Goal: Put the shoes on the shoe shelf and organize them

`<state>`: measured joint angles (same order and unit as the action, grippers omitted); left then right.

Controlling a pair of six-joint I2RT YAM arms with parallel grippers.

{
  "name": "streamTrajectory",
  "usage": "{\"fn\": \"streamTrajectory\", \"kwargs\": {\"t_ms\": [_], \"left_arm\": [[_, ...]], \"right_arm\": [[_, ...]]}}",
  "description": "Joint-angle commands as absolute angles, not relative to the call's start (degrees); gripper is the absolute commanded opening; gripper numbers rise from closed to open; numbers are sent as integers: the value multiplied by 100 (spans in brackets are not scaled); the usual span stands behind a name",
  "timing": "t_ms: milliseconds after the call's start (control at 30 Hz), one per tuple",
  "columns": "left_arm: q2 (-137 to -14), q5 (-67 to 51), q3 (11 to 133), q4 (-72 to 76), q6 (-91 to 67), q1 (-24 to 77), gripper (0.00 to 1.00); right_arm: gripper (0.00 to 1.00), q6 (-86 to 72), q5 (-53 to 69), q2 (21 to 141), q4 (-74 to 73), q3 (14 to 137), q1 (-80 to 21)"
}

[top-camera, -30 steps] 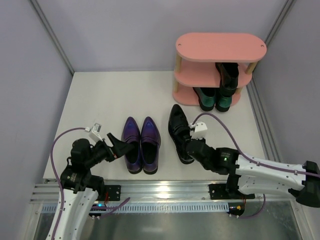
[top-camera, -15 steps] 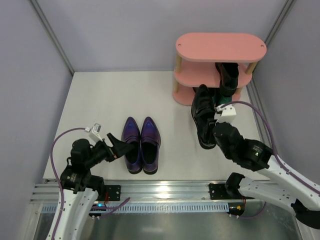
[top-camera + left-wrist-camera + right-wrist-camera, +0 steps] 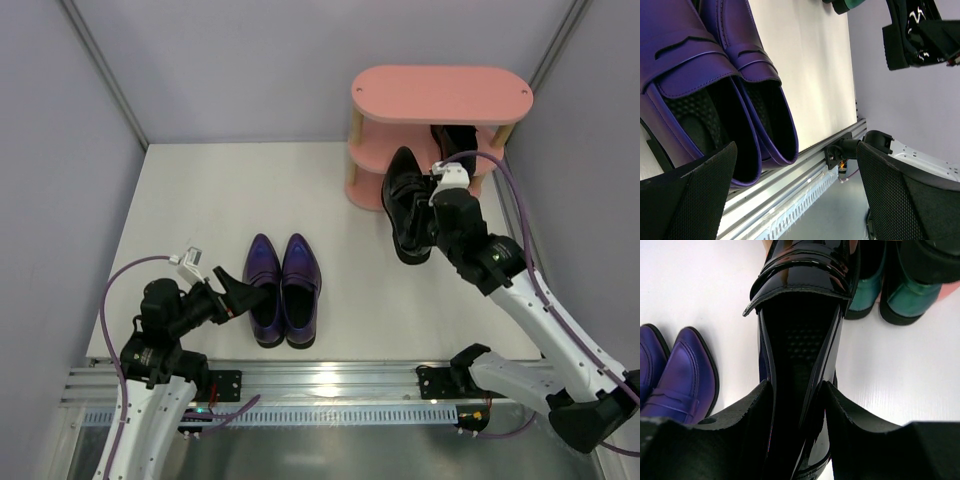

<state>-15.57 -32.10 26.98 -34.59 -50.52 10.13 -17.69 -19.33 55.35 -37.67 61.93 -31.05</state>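
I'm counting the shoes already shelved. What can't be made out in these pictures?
- Green shoes: the right wrist view shows only their heels, cut by the top edge. In the top view the held black shoe and right arm cover them.
- Other black shoe: top view, mostly under the shelf's top board.
- Lower boards: back parts hidden by the boards above.

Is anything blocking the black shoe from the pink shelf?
Nothing visible. The right gripper holds the black shoe beside the shelf; its middle board's left half looks free, the other black shoe sits right.
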Motion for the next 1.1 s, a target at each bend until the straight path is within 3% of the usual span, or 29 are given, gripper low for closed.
{"fn": "streamTrajectory", "kwargs": {"t_ms": [0, 733, 1067], "left_arm": [[-1564, -3234, 2848, -3349, -5010, 1019, 100], [-1547, -3208, 2830, -3366, -4939, 1020, 100], [-1521, -3208, 2900, -3480, -4904, 1020, 100]], "right_arm": [[4, -1477, -1302, 5834, -2339, 6916, -2778], [4, -1160, -791, 7443, -1055, 7910, -1600], [4, -1151, -844, 7751, -45, 7682, -1293]]}}
